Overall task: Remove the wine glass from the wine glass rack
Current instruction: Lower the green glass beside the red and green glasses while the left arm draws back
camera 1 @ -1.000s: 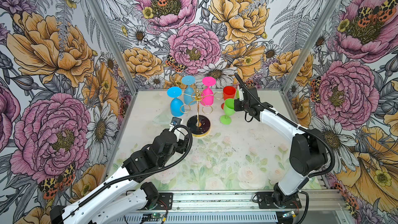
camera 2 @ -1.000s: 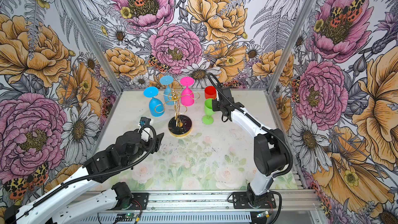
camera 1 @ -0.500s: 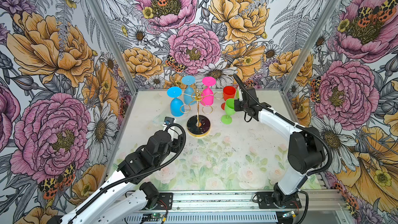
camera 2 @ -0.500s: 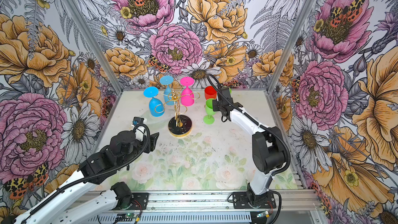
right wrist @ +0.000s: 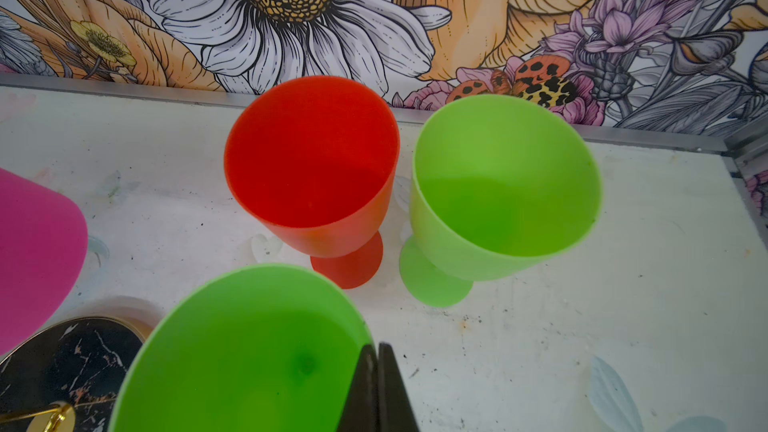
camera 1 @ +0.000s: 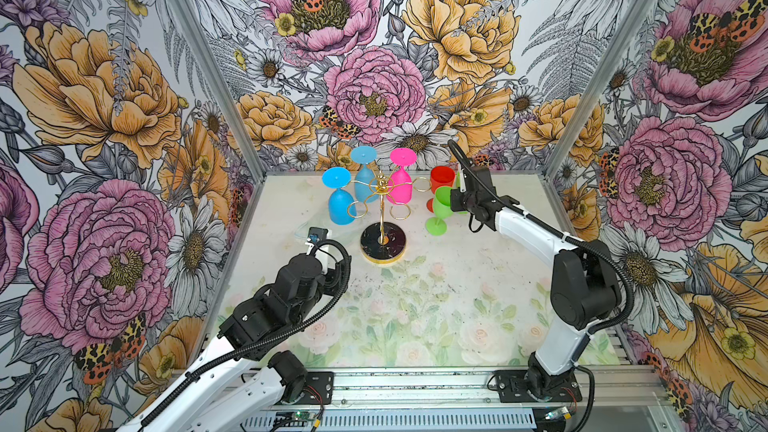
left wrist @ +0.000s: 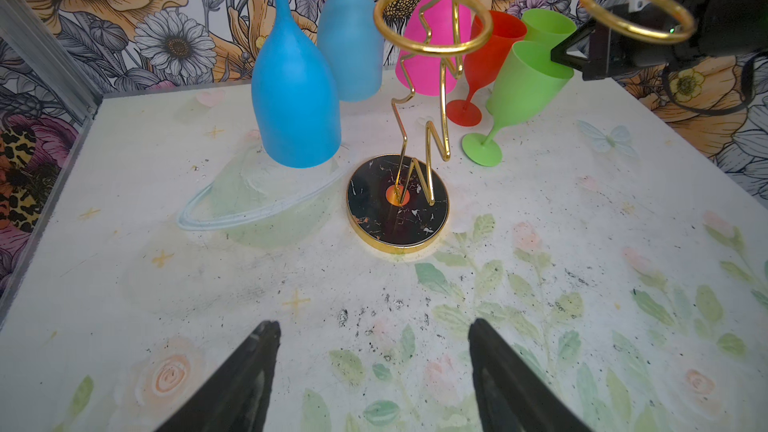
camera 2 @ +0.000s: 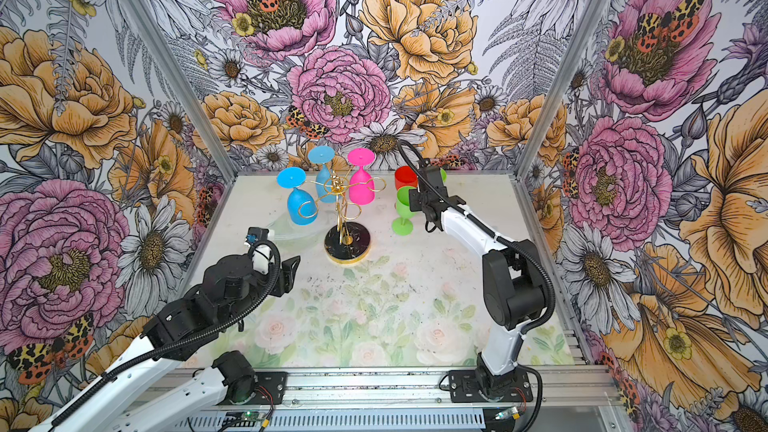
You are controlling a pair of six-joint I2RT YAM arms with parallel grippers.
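The right wrist view is showing what both top views are hiding: the right end effector [right wrist: 377,384] is pinching shut on the matte rim of the lime-green wine glass [right wrist: 249,347], its foot resting on the desk [left wrist: 249,284] just beside the gold wire wine glass rack [left wrist: 398,201]; the left end effector [left wrist: 372,326] is hovering, jaws spread
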